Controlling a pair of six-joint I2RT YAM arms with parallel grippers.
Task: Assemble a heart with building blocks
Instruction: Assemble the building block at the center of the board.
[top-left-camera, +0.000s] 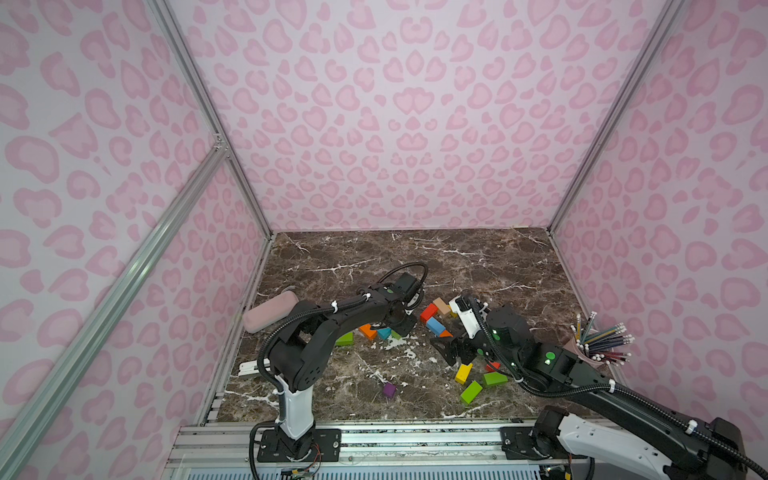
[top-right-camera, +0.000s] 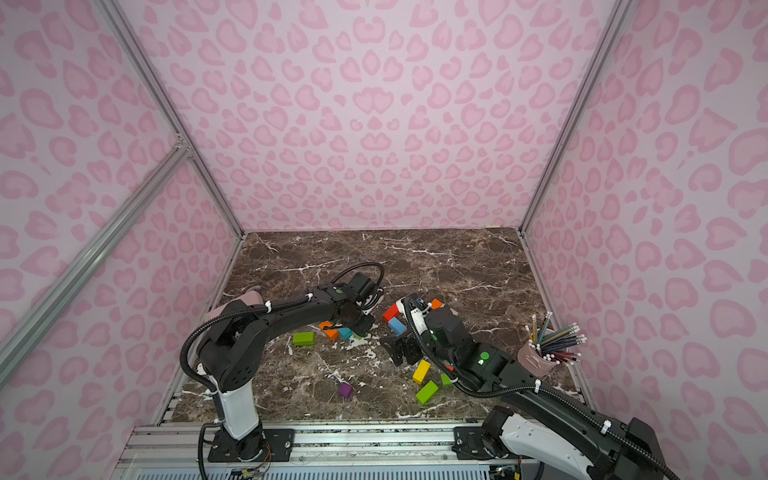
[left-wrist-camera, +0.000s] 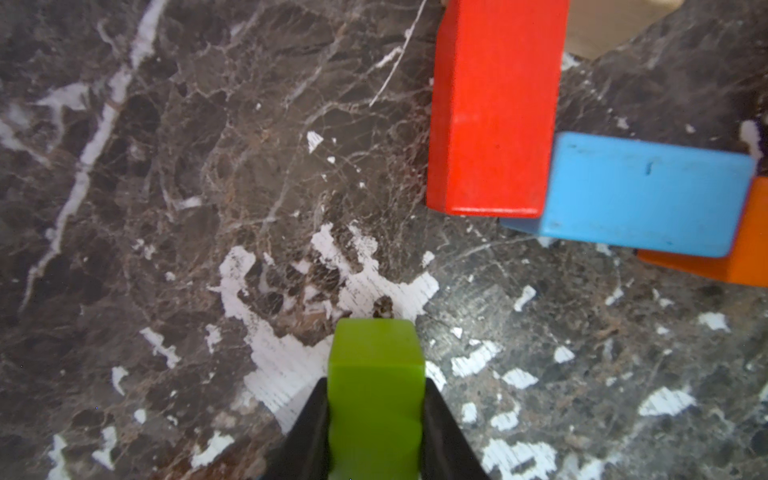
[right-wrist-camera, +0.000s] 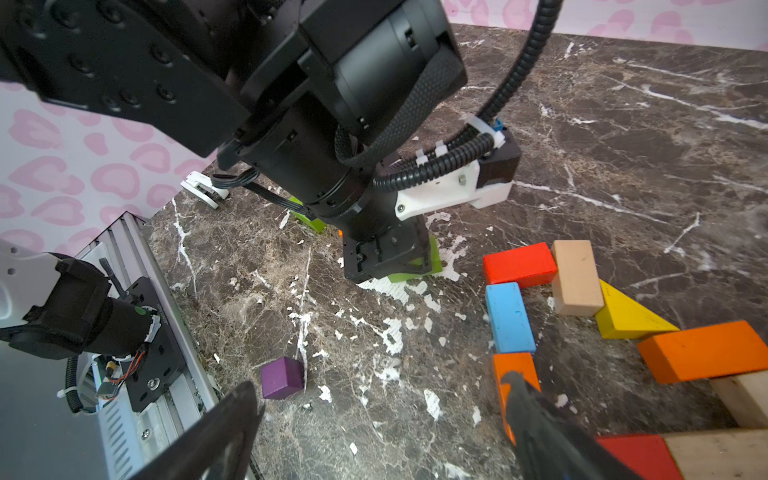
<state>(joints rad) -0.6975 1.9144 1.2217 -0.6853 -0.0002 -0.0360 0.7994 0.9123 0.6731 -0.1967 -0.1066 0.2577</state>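
Brown marble tabletop (top-left-camera: 457, 257) fills the floor of a pink-patterned booth. Left arm (top-left-camera: 324, 328) stretches to ctr; right arm (top-left-camera: 577, 372) extends from the near right corner. Pale pink pouch (top-left-camera: 270, 316) lies at the left edge, partly behind the left arm. Pink cup of pencils (top-left-camera: 590, 360) stands by the right wall.

Left hand (left-wrist-camera: 376, 390) pinches a green block (left-wrist-camera: 374, 357) btwn its black fingers, low over a white-flecked patch; can't tell if the block touches the tabletop. Right hand (right-wrist-camera: 374, 399) is spread wide, nothing btwn its fingers, near the orange end of the chain below.

Main group sits ctr-right. Red brick (left-wrist-camera: 494, 108) touches blue brick (left-wrist-camera: 640, 191), which touches a small orange block (left-wrist-camera: 748, 253): a bent chain. Plain wood brick (right-wrist-camera: 575, 278) abuts the red brick's other end, then yellow wedge (right-wrist-camera: 623, 318), then orange brick (right-wrist-camera: 706, 353). More red and plain pieces are cut off at the right wrist view's edge.

Loose: long green brick (top-left-camera: 345, 338), orange piece (top-left-camera: 368, 331) and teal wedge (top-left-camera: 384, 332) by the left arm. Near right: yellow brick (top-left-camera: 463, 372) w/ a lime brick (top-left-camera: 471, 391) and green slab (top-left-camera: 494, 378) just beside. Purple cube (top-left-camera: 389, 390) sits alone, well apart, toward the near edge.
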